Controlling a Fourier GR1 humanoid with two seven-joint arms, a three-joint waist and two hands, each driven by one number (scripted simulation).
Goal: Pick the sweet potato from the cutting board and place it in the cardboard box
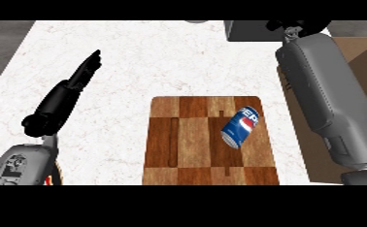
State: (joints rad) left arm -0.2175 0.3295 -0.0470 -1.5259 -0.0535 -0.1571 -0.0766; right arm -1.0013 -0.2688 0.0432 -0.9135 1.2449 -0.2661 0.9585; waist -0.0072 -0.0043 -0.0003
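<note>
No sweet potato shows anywhere in the head view. The wooden cutting board (pixel 186 143) lies at the lower middle of the counter and carries only a blue soda can. The cardboard box (pixel 356 56) sits along the right edge, largely covered by my right forearm. My right hand (pixel 290 26) is far up at the top right, beyond the box's far end; only dark parts of it show, and whatever it may hold is hidden. My left hand (pixel 82 75) rests open at the left, fingers straight and pointing away.
A blue soda can (pixel 239 127) lies on its side on the board's right half. A dark grey object (pixel 251 31) stands at the counter's far edge beside my right hand. White marbled counter (pixel 158 61) spreads between the board and the far edge.
</note>
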